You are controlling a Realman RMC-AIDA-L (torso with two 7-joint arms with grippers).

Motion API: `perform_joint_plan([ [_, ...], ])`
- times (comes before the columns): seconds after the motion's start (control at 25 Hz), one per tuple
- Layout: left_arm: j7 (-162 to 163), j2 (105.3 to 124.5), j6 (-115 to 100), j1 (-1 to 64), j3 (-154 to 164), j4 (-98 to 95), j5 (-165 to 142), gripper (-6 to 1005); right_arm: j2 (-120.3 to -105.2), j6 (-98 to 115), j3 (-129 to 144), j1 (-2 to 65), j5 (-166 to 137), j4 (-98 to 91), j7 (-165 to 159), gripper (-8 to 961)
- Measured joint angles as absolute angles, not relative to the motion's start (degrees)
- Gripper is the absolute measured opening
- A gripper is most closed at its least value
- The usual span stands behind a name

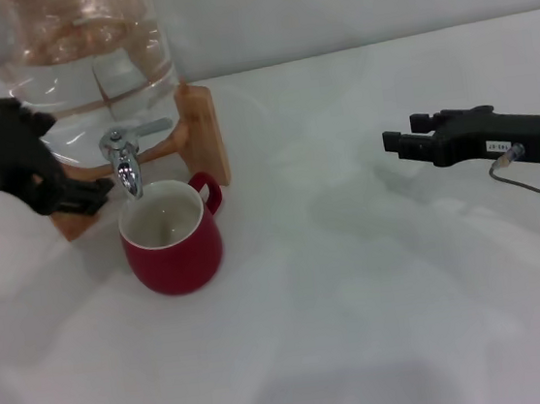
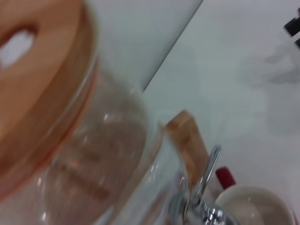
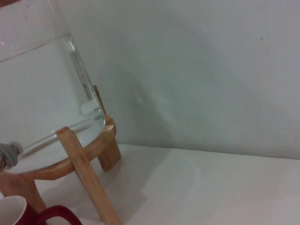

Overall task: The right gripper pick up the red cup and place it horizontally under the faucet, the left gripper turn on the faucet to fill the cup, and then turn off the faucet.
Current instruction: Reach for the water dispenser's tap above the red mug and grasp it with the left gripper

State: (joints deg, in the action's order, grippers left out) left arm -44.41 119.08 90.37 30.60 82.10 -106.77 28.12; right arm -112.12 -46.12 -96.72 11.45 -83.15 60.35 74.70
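The round, shiny red cup (image 1: 171,235) with the creamy white inside sat upright on the smooth white table (image 1: 377,287), right under the little shiny silver faucet (image 1: 126,160), with its small loop handle pointing toward the wooden stand (image 1: 202,132). The faucet stuck out from the bottom of a big clear glass jar (image 1: 88,57) with water in it, and its flat handle pointed out to the side. The cup looked nearly empty, though it was hard to tell if a little water was at the bottom. The black two-fingered left gripper (image 1: 82,194) was just beside the faucet, low down by the spout, and its fingers were wide open with nothing between them. So the job at hand seemed to be working the faucet handle. To do that well, the left gripper should go up to the flat handle, not the spout, and push it gently sideways. The handle was thin, smooth metal, so a finger could slip off if it pushed at the very tip. A hard shove could also rock the glass jar on its light wooden legs. The cup was glossy and would slide if bumped, so the gripper should stay clear of the rim. The black right gripper (image 1: 402,143) on its white arm hung well away over the table, with its fingers spread apart and holding nothing.
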Motion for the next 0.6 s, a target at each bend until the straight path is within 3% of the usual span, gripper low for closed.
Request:
perform_joint_plan([
  [0.6, -44.57, 119.12, 87.0, 33.69, 87.85, -106.01, 28.24, 887, -112.3, -46.78, -98.03, 13.63, -83.29, 57.11, 74.88, 551],
])
